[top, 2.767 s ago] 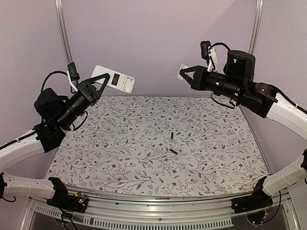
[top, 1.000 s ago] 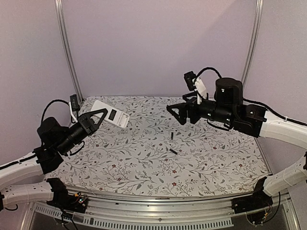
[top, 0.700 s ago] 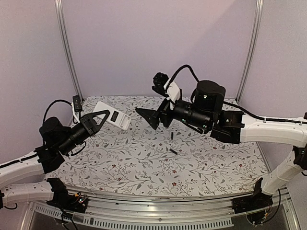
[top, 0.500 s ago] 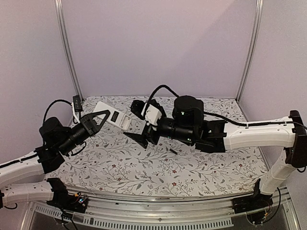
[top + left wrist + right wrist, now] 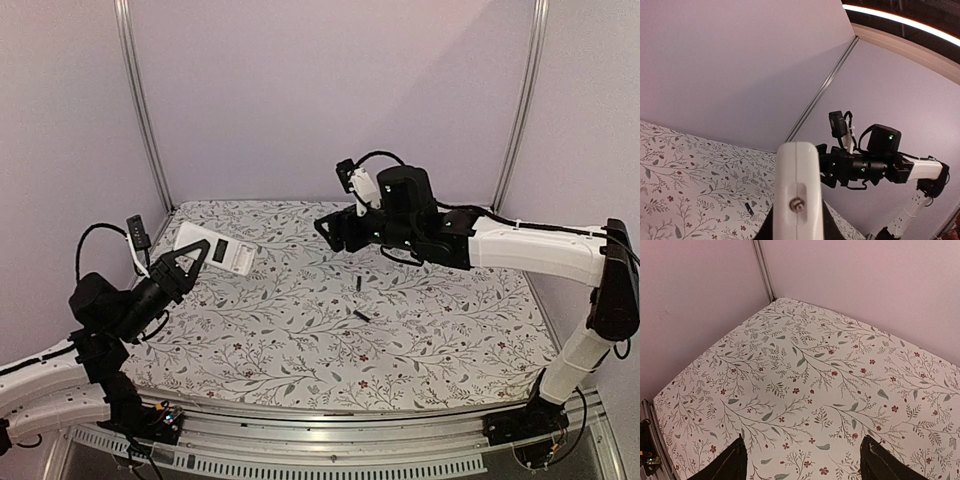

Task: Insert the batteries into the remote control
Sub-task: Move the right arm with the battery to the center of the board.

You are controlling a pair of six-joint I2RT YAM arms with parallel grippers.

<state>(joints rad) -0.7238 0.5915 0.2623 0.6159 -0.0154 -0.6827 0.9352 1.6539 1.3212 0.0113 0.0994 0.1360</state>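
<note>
Gripping one end of the remote control [image 5: 232,258], the left tool [image 5: 198,253] holds it above the left side of the table [image 5: 300,350]. The open battery bay faces up, probably so that batteries can go in from above. The right tool [image 5: 328,228] hangs over the far middle, its fingers [image 5: 732,462] spread with nothing between them. Both batteries [image 5: 358,284] lie apart on the table, near its centre. No brand or writing can be read.
</note>
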